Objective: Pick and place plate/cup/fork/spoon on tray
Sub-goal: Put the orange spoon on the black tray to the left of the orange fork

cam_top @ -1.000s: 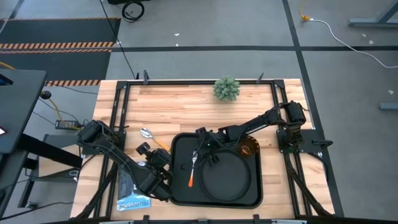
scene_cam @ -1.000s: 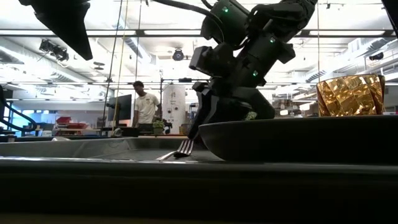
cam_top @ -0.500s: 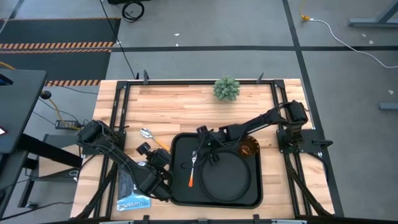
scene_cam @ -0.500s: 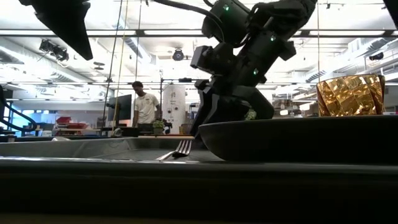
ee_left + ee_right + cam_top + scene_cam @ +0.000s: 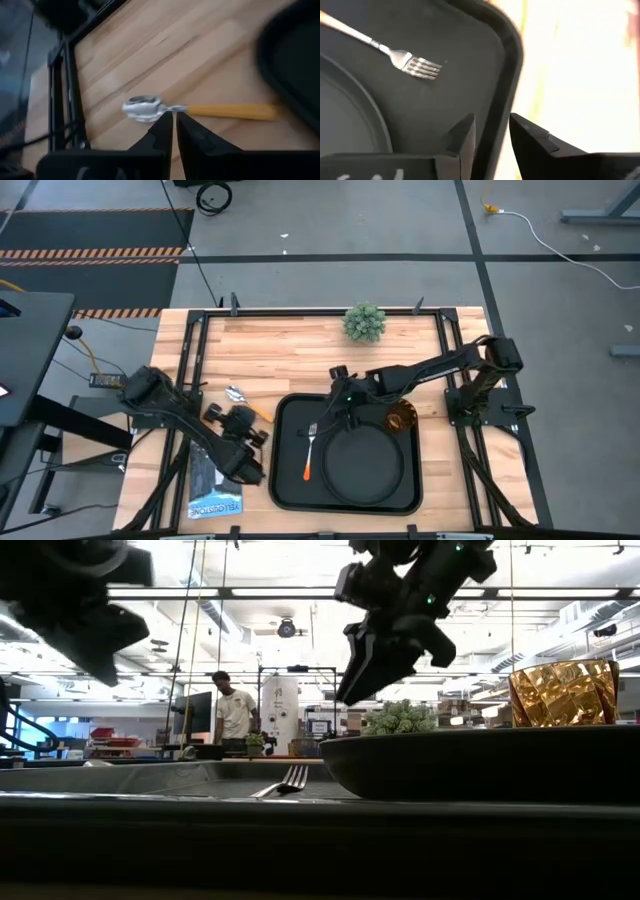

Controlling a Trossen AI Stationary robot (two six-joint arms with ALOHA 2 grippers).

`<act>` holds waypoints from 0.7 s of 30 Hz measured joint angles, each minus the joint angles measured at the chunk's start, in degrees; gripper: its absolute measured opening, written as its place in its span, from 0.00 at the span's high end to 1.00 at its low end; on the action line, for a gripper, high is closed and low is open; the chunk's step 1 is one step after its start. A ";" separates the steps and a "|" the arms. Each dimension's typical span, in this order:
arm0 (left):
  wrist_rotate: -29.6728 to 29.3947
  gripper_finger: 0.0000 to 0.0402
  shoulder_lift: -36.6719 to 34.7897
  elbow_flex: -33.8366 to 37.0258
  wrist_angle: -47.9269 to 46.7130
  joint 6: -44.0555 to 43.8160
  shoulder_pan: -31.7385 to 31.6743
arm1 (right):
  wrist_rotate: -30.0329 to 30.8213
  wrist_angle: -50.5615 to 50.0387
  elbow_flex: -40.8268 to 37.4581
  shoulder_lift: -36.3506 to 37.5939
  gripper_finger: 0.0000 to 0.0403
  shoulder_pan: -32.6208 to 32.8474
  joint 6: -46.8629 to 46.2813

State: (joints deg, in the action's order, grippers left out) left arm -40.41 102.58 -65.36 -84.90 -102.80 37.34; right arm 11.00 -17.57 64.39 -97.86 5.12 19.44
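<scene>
High view: fork [image 5: 311, 451] lengthwise on tray [image 5: 285, 480], tines toward plant [image 5: 364, 321].

You can make out only one piece of print: white lettering on a blue packet [image 5: 213, 502] lying at the table's near left corner, beside the tray [image 5: 288, 485]. It looks upside down from above and is too small to read reliably.
</scene>
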 joint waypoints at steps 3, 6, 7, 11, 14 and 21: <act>1.50 0.96 -5.56 6.75 3.80 -5.05 -0.06 | -0.04 -0.06 -0.98 2.05 0.68 -0.49 -0.24; 3.21 0.98 -12.75 13.65 9.94 -8.94 -0.78 | -0.18 0.22 -2.19 3.80 0.68 -0.82 -1.36; 4.27 0.99 -15.22 15.98 12.32 -10.50 -1.23 | -0.44 0.55 -2.61 4.17 0.68 -0.88 -1.46; 7.48 0.96 -22.77 24.24 23.28 -13.82 -3.86 | -1.97 3.68 -5.31 4.98 0.68 -0.91 -1.29; 10.91 0.90 -25.10 28.54 30.37 -14.75 -6.55 | -3.17 6.56 -7.13 4.98 0.68 -0.91 -0.46; 13.22 0.72 -24.58 30.43 36.13 -16.72 -12.30 | -3.20 11.87 -9.56 4.98 0.68 -0.86 2.04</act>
State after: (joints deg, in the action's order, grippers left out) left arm -27.19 78.00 -34.94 -48.77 -119.52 25.03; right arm 7.81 -5.71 54.83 -92.88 4.25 21.48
